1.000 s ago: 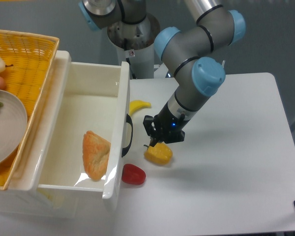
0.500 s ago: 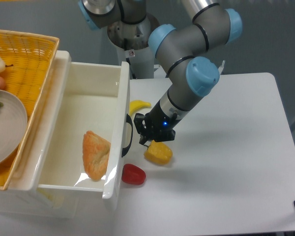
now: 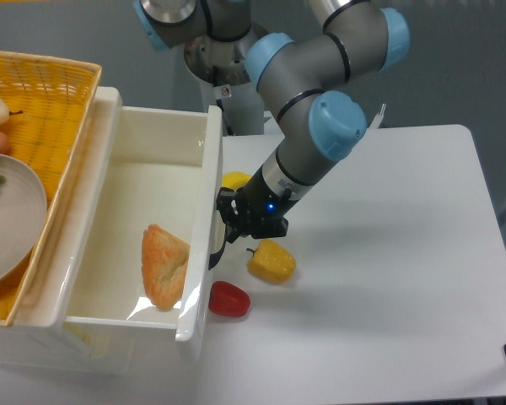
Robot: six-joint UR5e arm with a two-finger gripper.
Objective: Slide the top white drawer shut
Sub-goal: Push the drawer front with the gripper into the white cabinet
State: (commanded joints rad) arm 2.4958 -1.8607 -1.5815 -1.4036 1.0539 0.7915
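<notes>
No writing is legible anywhere; since a second ago the gripper (image 3: 234,221) has moved left off the yellow pepper (image 3: 271,261) to the black handle (image 3: 218,240), and its fingers are closed. The top white drawer (image 3: 152,181), pulled wide open at centre left, holds a pastry, with the yellow wicker basket (image 3: 55,101) in the upper left carrying a plate (image 3: 13,219).

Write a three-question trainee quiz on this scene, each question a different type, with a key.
1. True or false: the top white drawer is fully closed.
2. What lies inside the drawer? A) pastry B) spoon C) cup
3. Fill in: the end effector is next to the drawer's black ____.

Key: 1 false, it stands pulled out. 2 A, the pastry. 3 handle; whether the end effector touches it cannot be told.
</notes>
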